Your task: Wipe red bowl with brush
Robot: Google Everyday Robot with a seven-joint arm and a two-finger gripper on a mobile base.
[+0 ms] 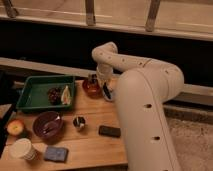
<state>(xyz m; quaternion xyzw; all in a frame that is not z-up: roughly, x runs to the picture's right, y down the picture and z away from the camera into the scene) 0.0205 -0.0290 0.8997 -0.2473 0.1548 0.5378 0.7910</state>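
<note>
At the wooden tabletop's (90,145) back edge, the hand (103,85) is squeezing the brush (107,93), which is pointing almost straight down beside the red bowl (91,88).

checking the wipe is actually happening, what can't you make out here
camera view:
- hand at the red bowl: shut, but what it holds is too small to tell
- red bowl's right rim: hidden by the arm
- table's right side: hidden by the arm

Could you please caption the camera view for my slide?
Robot's shut gripper at the small round orange-red bowl on a wooden table.
</note>
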